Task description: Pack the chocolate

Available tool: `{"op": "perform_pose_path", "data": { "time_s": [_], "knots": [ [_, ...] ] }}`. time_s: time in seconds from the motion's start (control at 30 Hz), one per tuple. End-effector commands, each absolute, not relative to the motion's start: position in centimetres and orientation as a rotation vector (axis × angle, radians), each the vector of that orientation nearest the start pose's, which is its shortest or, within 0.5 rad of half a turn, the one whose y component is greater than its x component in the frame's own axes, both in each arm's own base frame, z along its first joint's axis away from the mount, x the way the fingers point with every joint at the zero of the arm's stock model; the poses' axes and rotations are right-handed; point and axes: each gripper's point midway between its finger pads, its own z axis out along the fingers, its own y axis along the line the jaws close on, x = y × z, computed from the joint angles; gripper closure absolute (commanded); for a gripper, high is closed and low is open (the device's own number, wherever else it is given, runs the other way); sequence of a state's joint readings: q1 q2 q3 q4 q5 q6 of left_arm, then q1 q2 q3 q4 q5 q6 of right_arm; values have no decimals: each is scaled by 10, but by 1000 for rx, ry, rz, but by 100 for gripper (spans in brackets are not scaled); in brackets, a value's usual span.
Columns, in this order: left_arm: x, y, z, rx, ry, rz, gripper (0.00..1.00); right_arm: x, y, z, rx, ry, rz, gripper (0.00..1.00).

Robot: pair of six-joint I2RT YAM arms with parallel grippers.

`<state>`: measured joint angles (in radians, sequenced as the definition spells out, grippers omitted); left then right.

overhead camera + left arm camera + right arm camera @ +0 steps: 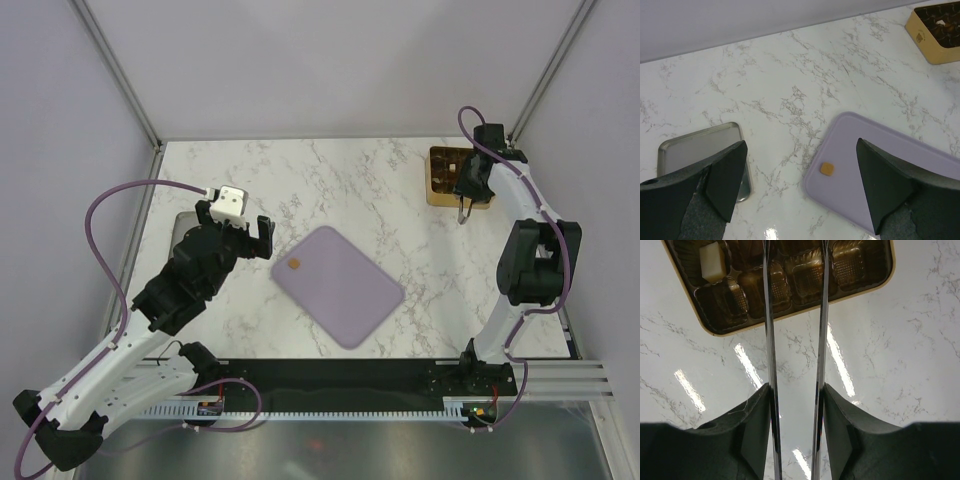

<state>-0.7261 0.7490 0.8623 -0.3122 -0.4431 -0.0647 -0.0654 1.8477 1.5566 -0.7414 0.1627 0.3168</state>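
Note:
One caramel-tan chocolate (294,265) lies alone near the left corner of the lilac mat (340,288). In the left wrist view this chocolate (827,169) sits below and between the wide-open fingers of my left gripper (800,145), which holds nothing. My left gripper (247,234) hovers just left of the mat. At the far right, my right gripper (462,205) hangs over the near edge of the gold tray (436,190). Its two thin blades (769,340) stand apart with nothing between them. A cream-white chocolate (712,261) sits in one compartment; neighbouring compartments look dark brown.
A steel tray (700,146) lies on the marble at the left, under my left arm. The gold tray (920,37) shows in the far right corner of the left wrist view. Frame posts rise at both back corners.

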Motion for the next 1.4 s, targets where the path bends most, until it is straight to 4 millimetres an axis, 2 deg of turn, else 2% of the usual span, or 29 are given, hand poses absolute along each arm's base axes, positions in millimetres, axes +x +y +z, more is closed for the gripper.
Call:
{"op": "perform_pose_path", "data": {
  "time_s": [0.0, 0.23, 0.43, 0.5, 0.57, 0.6, 0.67, 0.7, 0.73, 0.77, 0.83, 0.87, 0.93, 0.97, 1.0, 1.07, 1.13, 1.17, 1.23, 1.27, 1.3, 1.37],
  "knots": [
    [265, -134, 305, 256, 1689, -172, 2, 450, -47, 169, 520, 2397, -89, 50],
    [265, -133, 305, 253, 1690, -165, 2, 448, -51, 181, 513, 2380, -120, 47],
    [264, -132, 306, 250, 1687, -165, 2, 446, -45, 198, 498, 2350, -89, 47],
    [265, -132, 305, 250, 1689, -163, 2, 444, -35, 202, 474, 2351, -60, 47],
    [265, -132, 306, 249, 1688, -164, 2, 442, -14, 211, 414, 2344, 0, 48],
    [265, -132, 307, 248, 1685, -165, 2, 440, -10, 211, 394, 2346, 1, 48],
    [265, -132, 306, 249, 1688, -163, 2, 435, 33, 218, 250, 2348, 42, 48],
    [264, -132, 306, 249, 1687, -164, 2, 430, 47, 216, 204, 2358, 62, 48],
    [264, -131, 306, 246, 1687, -162, 2, 423, 74, 221, 120, 2350, 108, 48],
    [264, -131, 306, 246, 1687, -162, 2, 417, 88, 215, 66, 2360, 138, 48],
    [264, -130, 308, 239, 1683, -161, 2, 402, 119, 220, -39, 2345, 211, 48],
    [264, -129, 307, 238, 1683, -160, 3, 389, 144, 209, -130, 2359, 243, 48],
    [264, -129, 308, 237, 1681, -161, 2, 372, 168, 208, -212, 2348, 289, 48],
    [264, -129, 307, 236, 1683, -159, 3, 355, 192, 196, -298, 2353, 325, 48],
    [264, -129, 308, 235, 1679, -160, 2, 344, 204, 199, -349, 2332, 354, 48],
    [264, -130, 308, 238, 1681, -162, 2, 318, 230, 186, -454, 2329, 391, 48],
    [264, -130, 308, 238, 1682, -160, 2, 299, 250, 186, -516, 2306, 438, 47],
    [264, -130, 308, 238, 1682, -160, 2, 291, 253, 178, -533, 2318, 443, 47],
    [264, -130, 307, 239, 1682, -159, 2, 281, 264, 176, -531, 2312, 477, 47],
    [265, -129, 307, 235, 1682, -158, 2, 272, 275, 168, -547, 2299, 488, 47],
    [265, -129, 308, 233, 1681, -155, 2, 263, 292, 170, -563, 2261, 540, 47],
    [265, -129, 307, 235, 1683, -153, 3, 253, 299, 160, -571, 2267, 540, 47]
  ]
}}
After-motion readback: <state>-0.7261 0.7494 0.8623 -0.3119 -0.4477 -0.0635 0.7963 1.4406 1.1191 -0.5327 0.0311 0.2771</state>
